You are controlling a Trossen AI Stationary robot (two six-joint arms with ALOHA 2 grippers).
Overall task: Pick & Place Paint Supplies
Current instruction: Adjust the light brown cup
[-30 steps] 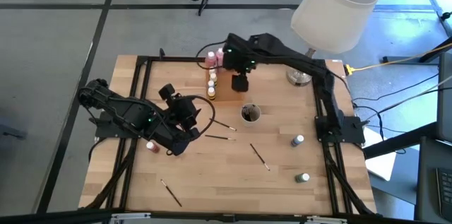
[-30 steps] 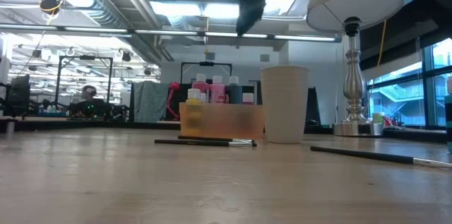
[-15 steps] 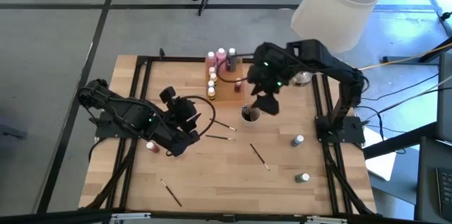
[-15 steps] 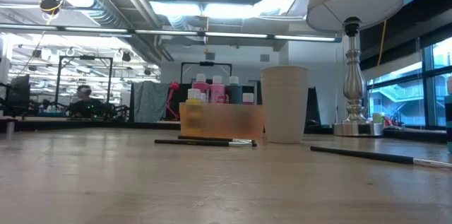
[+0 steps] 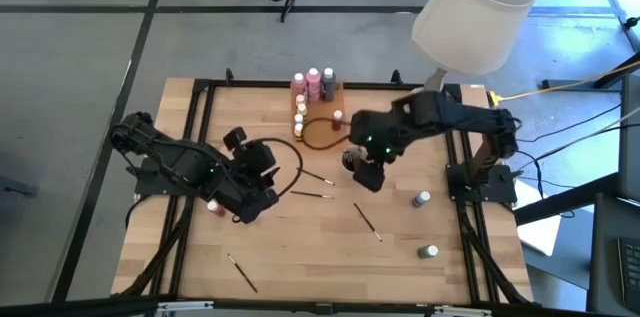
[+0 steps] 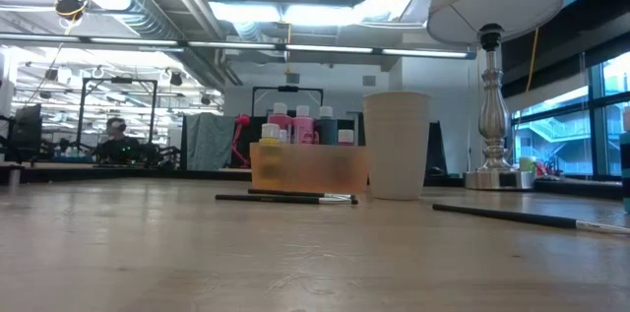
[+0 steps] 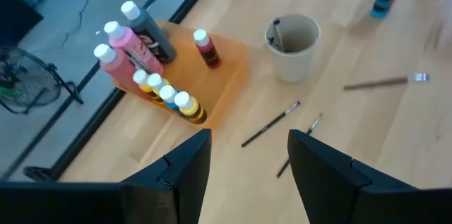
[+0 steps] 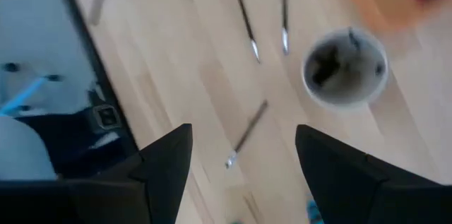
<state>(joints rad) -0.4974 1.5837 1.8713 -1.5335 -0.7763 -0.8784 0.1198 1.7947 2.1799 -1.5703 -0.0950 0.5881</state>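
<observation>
Partly done | bottles [image 5: 305, 107] stand in orange tray [image 5: 330, 129] | brushes [image 5: 368, 221] and two bottles [image 5: 423, 199] lie loose beyond cup [image 5: 352, 161] | right gripper [image 5: 366, 177] beside cup, fingers apart, empty | left gripper [image 5: 262, 172] apart, empty

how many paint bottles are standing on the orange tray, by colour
pink bottles: 2
grey bottle: 1
yellow bottles: 3
red bottle: 1
blue bottle: 1
total: 8

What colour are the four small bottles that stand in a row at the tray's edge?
Three of the four small bottles are yellow and one is blue, all with white caps; the left wrist view shows them best.
</observation>
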